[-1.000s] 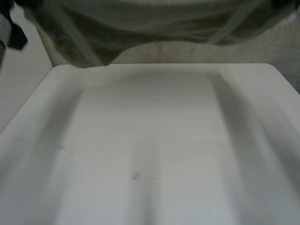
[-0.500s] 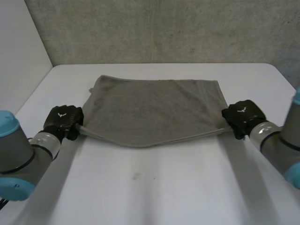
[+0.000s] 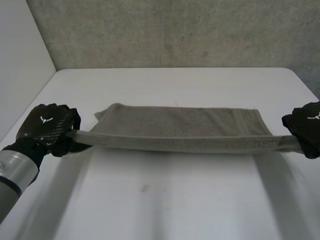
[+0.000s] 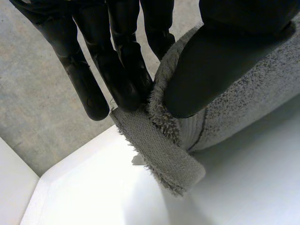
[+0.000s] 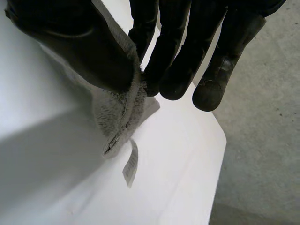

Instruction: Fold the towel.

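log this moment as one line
left hand: pinching towel near corner | right hand: pinching other near corner | towel: near edge taut between hands, far part on table

White worktop (image 3: 175, 200), matte, plain, far corners rounded. Small dark speck (image 3: 145, 188) on it near the middle, toward the near edge. Soft grey shadows lie across the worktop, light diffuse and even. Beyond the far edge, a grey speckled concrete-like surface (image 3: 175, 35); cannot tell wall or floor. The same grey surface (image 5: 262, 140) lies past the worktop's right edge. Plain white panel (image 3: 20, 60) stands along the left edge.
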Action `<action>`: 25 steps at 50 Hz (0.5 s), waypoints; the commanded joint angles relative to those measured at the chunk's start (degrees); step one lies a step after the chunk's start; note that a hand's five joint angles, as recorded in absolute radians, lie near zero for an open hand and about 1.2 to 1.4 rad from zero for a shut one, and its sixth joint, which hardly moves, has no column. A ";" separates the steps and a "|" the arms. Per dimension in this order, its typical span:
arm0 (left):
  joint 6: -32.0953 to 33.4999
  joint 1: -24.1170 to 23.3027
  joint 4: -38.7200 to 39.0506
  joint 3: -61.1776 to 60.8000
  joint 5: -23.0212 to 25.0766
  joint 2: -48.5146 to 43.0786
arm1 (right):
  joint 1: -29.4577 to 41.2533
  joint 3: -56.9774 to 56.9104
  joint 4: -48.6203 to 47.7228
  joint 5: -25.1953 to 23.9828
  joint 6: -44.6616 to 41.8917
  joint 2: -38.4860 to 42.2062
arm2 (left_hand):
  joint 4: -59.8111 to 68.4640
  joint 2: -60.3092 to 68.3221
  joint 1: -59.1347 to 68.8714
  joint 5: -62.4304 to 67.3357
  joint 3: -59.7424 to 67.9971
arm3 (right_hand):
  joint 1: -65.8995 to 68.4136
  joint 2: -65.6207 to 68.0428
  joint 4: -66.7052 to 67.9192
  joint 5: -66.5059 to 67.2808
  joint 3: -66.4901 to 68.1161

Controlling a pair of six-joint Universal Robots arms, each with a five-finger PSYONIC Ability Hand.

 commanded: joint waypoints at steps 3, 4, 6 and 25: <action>0.03 0.59 -0.18 -0.29 0.08 -1.08 | -0.40 -0.19 -0.70 -0.09 -0.32 0.84 | 10.12 10.18 11.81 11.12 10.24 | 3.26 4.10 3.18 3.01 3.64; -0.05 0.59 0.25 -0.21 0.08 -3.09 | -0.48 -0.19 -1.40 -0.78 -0.06 2.15 | 10.12 10.18 11.81 11.12 10.24 | 3.26 4.10 3.18 3.01 3.64; -0.14 0.59 0.61 0.06 0.08 -5.37 | -0.48 -0.10 -2.54 -1.84 0.21 3.82 | 10.12 10.18 11.81 11.12 10.24 | 3.26 4.10 3.18 3.01 3.64; -0.41 0.50 1.23 -2.31 -0.79 -12.78 | -2.68 5.26 -14.15 -6.50 8.56 9.46 | -30.23 -30.17 -28.54 -29.23 -30.11 | 3.26 4.10 3.18 3.01 3.64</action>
